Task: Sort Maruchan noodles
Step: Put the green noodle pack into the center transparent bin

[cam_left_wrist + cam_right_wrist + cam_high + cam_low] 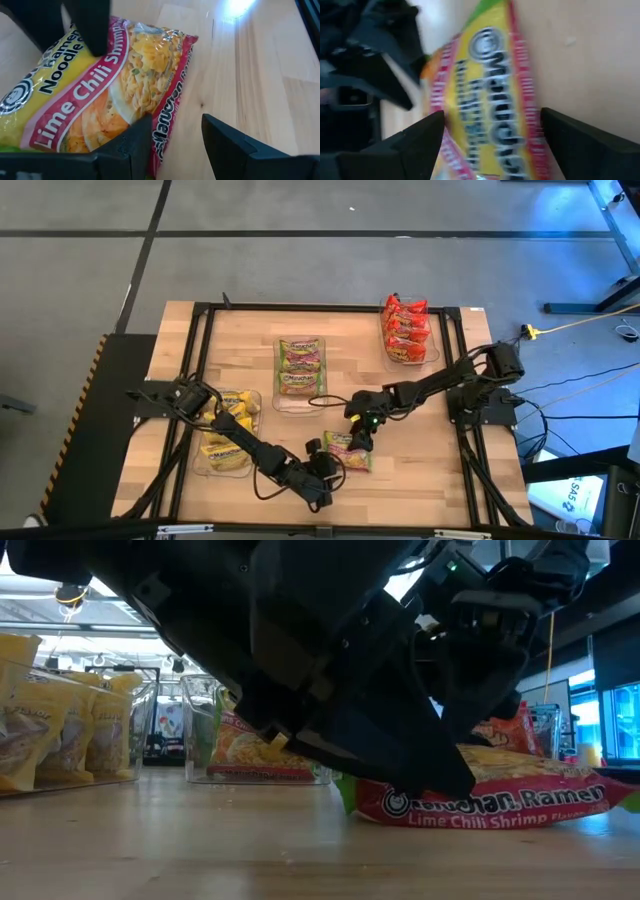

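Lime Chili Shrimp packet (349,451) lies flat on the table (420,470), near-centre. Right gripper (357,442) directly above it, fingers spread wide, gripping nothing. Left gripper (334,465) at its left end, fingers parted; contact with the packet apparently none, though view is poor.

wooden table (420,470) | on it: three clear bins (300,402), one loose Lime Chili Shrimp packet (349,451), seemingly flat
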You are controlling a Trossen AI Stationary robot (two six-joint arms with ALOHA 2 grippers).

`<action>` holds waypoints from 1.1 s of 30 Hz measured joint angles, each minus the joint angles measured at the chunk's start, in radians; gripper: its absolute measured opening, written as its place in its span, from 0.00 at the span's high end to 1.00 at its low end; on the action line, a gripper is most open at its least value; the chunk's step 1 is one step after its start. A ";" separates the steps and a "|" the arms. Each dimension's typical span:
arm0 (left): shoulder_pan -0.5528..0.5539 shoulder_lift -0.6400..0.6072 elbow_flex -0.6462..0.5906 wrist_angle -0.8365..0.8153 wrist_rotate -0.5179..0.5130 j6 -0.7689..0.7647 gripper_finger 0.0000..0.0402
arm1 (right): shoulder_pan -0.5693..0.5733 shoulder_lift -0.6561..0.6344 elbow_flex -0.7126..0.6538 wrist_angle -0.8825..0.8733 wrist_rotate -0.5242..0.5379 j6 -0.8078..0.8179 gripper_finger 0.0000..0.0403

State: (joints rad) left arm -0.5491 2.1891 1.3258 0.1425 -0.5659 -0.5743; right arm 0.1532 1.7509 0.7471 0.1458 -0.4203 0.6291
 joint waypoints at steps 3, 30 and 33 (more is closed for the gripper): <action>0.002 0.000 0.000 -0.003 0.001 0.000 0.59 | 0.003 0.003 -0.002 0.030 -0.061 0.027 0.19; -0.017 -0.122 -0.002 -0.198 -0.020 -0.010 0.59 | 0.019 0.077 0.000 0.219 -0.135 0.014 0.72; -0.047 -0.178 -0.002 -0.287 -0.011 -0.040 0.59 | 0.019 0.077 0.000 0.231 -0.137 -0.004 0.76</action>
State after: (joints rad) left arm -0.5963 2.0110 1.3243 -0.1446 -0.5770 -0.6141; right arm 0.1726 1.8278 0.7467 0.3768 -0.5572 0.6249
